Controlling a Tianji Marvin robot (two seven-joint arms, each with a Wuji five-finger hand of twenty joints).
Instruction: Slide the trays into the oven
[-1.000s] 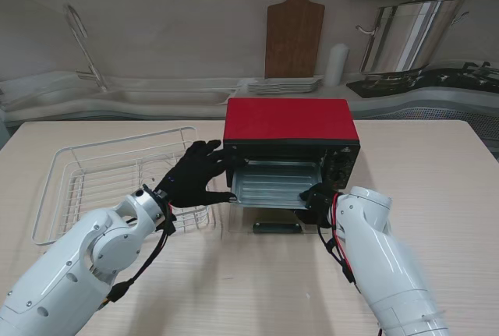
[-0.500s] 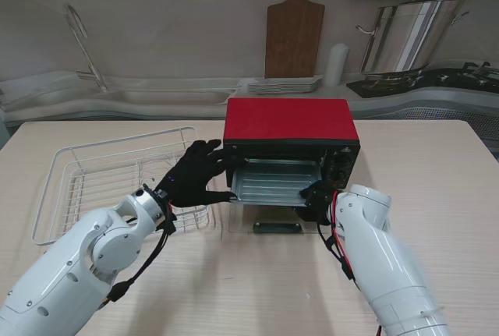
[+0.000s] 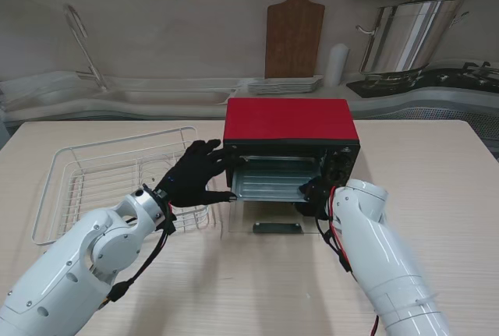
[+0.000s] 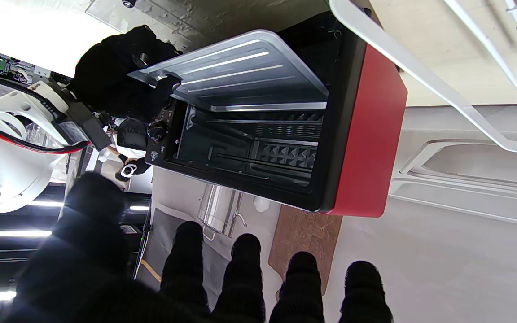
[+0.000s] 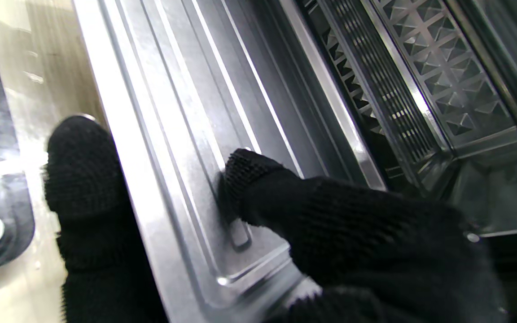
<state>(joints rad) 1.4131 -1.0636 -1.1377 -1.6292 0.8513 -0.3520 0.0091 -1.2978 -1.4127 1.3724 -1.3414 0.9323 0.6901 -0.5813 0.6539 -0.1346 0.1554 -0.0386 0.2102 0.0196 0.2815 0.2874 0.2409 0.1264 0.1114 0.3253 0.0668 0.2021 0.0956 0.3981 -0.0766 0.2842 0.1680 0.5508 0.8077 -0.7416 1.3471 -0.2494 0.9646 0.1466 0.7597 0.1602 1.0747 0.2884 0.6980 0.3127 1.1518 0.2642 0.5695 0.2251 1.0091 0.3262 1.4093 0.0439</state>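
Observation:
The red toaster oven [image 3: 290, 120] stands mid-table with its glass door [image 3: 269, 221] folded down flat. A silver tray [image 3: 273, 180] sits partly inside the oven mouth, its front edge sticking out over the door. My right hand [image 3: 314, 194] is shut on the tray's right front corner. In the right wrist view the thumb presses inside the tray [image 5: 173, 112] and a finger [image 5: 83, 179] sits outside the rim. My left hand [image 3: 196, 174] is open with fingers spread by the oven's left front corner, beside the tray [image 4: 240, 67]. Whether it touches the tray I cannot tell.
A white wire dish rack [image 3: 93, 176] stands on the left, close to my left forearm. Behind the oven lie stacked plates [image 3: 284, 85], with a wooden cutting board [image 3: 294, 32] leaning on the wall. A steel pot [image 3: 405, 36] sits at the far right.
My right hand and the tray have shifted slightly farther from me, deeper into the oven. The left hand has stayed where it was.

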